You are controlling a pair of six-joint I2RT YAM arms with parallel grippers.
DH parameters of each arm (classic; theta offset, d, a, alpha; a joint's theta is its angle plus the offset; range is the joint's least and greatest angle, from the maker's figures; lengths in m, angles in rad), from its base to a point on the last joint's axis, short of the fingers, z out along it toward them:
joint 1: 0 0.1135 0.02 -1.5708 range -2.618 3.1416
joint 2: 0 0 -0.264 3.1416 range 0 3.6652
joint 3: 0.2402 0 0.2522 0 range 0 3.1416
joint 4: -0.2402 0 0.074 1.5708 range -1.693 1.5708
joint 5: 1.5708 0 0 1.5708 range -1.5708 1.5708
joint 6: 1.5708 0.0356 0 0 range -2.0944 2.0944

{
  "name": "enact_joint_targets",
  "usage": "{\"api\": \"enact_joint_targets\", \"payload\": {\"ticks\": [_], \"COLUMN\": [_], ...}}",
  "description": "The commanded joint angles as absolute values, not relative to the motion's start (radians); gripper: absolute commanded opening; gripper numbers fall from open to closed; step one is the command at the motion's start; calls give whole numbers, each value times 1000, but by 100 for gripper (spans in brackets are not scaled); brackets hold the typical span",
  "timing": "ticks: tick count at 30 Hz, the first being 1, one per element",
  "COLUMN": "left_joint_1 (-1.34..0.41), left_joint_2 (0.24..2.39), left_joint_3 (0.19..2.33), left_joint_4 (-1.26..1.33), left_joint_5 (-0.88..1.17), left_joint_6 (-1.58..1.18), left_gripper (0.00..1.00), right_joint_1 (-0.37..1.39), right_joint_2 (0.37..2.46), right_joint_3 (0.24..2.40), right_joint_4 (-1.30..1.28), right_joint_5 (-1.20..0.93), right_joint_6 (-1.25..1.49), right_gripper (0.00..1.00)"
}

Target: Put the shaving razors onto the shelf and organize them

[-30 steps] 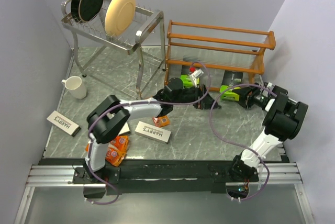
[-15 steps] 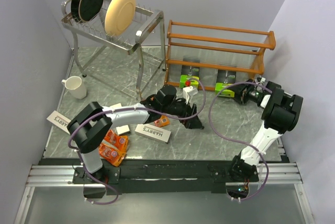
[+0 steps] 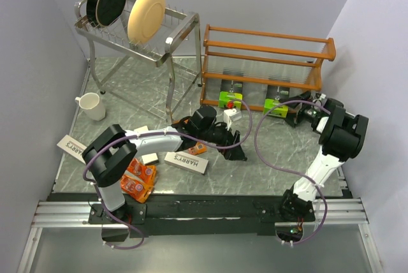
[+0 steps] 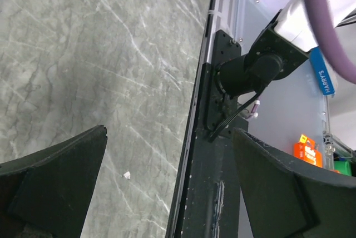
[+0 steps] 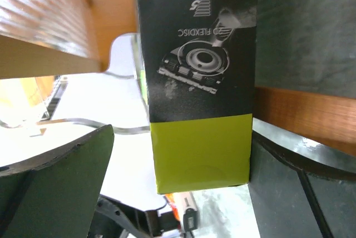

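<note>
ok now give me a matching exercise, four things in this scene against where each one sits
Things:
1. white mug
2. cream plate
3. left lime-green pack
4. orange packs

Places:
a. at the foot of the wooden shelf
b. on the table near its front-left corner
c. standing in the silver rack
d. by the left wall, near the silver rack's leg

Pairs: 1-d, 2-c, 3-a, 4-b
</note>
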State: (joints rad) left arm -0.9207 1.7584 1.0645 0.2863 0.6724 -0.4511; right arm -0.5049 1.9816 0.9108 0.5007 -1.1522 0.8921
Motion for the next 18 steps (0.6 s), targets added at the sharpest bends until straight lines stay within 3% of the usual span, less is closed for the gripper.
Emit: {"api": "enact_joint_targets", "payload": {"ticks": [1, 9, 12, 15, 18], "left_joint_1": [-925, -908, -893, -888, -888], "left_joint_2": [1717, 1634, 1631, 1644, 1655], "left_joint_3": [1066, 1022, 1006, 1005, 1008], "left_joint_4": [275, 189, 172, 179, 178], "left_joint_5": [655, 609, 612, 615, 617], "left_joint_6": [-410, -354, -350, -365, -370], "left_gripper": [100, 99, 100, 100, 99], "right_joint_1": [-534, -634, -635, -630, -624], "right_joint_2": [1882, 1729, 1710, 1738, 1784], "right_joint_3": [930, 971, 944, 899, 900], "right_joint_4": [265, -343, -307, -150, -71], "right_joint_5": [-1135, -1032, -1058, -1068, -1074], "right_joint_6": [715, 191, 159, 317, 411], "right_gripper": [100, 100, 100, 100, 93]}}
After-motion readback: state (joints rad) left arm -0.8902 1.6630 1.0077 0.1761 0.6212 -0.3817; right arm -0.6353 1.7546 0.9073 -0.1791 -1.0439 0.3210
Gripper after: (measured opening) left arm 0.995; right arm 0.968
